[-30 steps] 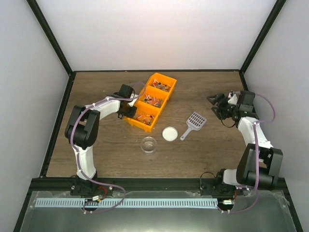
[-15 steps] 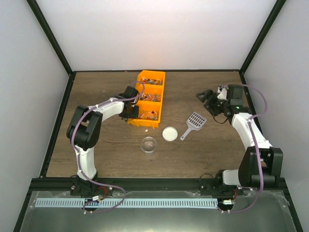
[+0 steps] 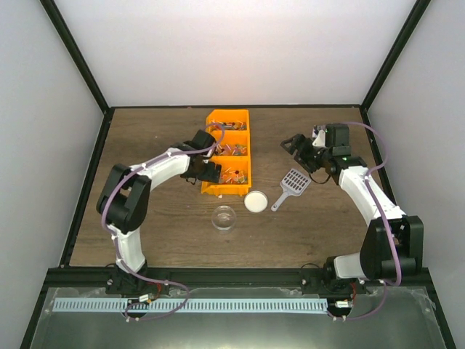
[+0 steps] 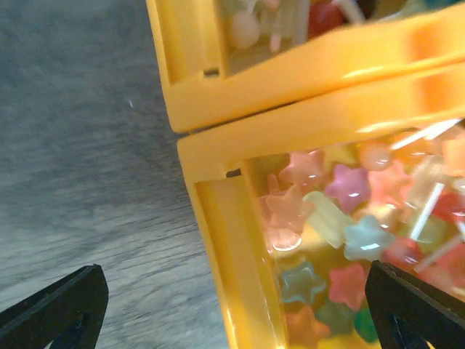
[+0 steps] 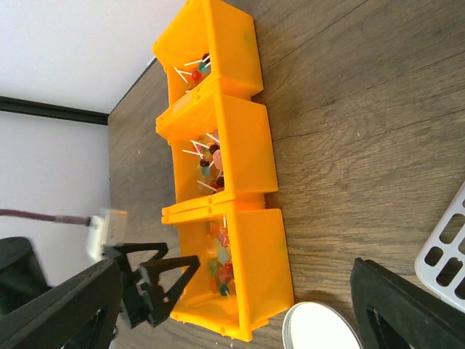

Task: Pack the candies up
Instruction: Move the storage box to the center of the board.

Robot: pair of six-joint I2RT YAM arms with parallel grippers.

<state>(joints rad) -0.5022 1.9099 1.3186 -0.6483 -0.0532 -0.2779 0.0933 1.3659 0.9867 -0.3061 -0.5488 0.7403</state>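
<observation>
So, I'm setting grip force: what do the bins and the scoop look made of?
Bins: orange plastic, glossy, going by their moulded rims and bright highlights. Scoop: probably pale grey plastic, matte, with moulded slots; too small to be sure.

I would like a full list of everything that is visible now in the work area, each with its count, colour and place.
table: one, brown wood, under everything
bins: three, orange, end to end in a row, far middle
candies: many, mixed colours, in all three bins
cup: one, clear, in front of the bins
disc: one, white, round, between cup and scoop
scoop: one, grey, slotted, right of the disc
left tool: one, black, open, astride the nearest bin's wall
right tool: one, black, open, right of the bins, holding nothing
</observation>
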